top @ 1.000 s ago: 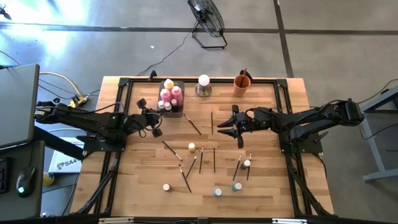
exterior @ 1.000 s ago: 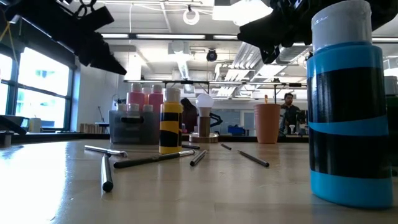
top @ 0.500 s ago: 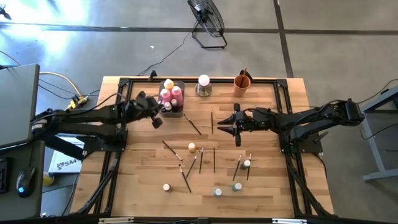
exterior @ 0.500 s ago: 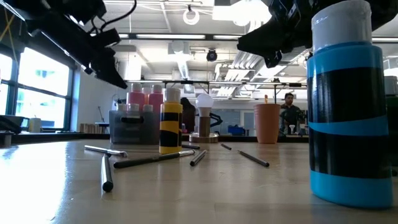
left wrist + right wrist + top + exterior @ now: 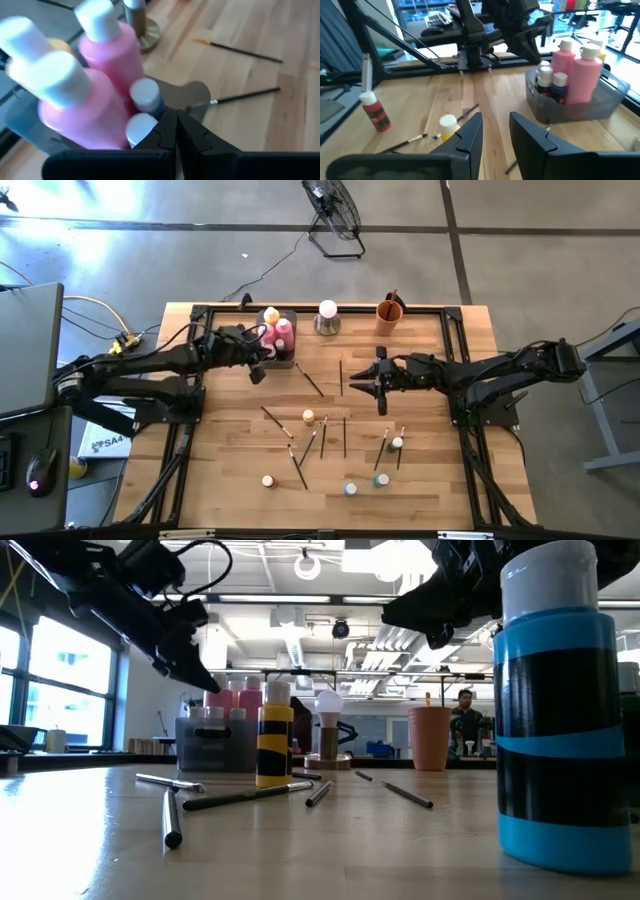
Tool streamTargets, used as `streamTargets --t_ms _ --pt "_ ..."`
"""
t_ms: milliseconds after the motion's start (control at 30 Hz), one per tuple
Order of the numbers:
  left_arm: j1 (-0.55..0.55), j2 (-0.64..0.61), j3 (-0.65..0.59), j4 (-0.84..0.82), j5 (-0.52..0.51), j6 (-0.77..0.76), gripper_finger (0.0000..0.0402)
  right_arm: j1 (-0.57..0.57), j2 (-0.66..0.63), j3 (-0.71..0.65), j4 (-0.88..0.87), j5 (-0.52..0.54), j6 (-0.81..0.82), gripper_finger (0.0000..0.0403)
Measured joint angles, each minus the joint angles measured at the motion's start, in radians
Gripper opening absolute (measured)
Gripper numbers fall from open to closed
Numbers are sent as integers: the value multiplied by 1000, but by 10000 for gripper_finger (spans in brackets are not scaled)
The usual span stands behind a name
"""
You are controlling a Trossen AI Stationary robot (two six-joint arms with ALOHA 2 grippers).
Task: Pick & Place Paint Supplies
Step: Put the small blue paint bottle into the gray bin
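Paint bottles (image 5: pixel 272 335) crowd your grey tray (image 5: pixel 291 361); your left gripper (image 5: pixel 172 131) hovers there, jaws pinched together and empty, while the right gripper (image 5: pixel 362 381) waits mid-tabletop, jaws apart, over scattered brushes (image 5: pixel 309 380)

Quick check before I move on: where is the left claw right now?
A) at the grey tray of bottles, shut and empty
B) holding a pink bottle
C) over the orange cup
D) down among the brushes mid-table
A: the left claw sits shut and empty beside the pink bottles in the grey tray.
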State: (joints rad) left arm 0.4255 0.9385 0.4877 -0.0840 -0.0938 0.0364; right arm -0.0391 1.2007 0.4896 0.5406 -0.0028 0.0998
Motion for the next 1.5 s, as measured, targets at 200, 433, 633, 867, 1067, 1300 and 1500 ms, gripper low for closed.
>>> streamTargets --t_ms 200,433,633,867,1067,1300,1500 --pt "0 10 0 -35 -63 -41 0 0 0 0 -20 35 0 91" --pt "0 9 0 -31 -107 -67 0 0 0 0 -20 31 0 91" --pt "0 9 0 -12 -108 -72 0 0 0 0 -19 31 0 91" --pt "0 13 0 -12 -160 -91 0 0 0 0 -19 31 0 91" --pt "0 70 0 -5 -157 -99 0 0 0 0 -19 31 0 91" --pt "0 145 3 110 -154 -96 0 0 0 0 -19 31 0 91" --pt "0 143 2 101 -151 -94 0 0 0 0 -20 31 0 91"
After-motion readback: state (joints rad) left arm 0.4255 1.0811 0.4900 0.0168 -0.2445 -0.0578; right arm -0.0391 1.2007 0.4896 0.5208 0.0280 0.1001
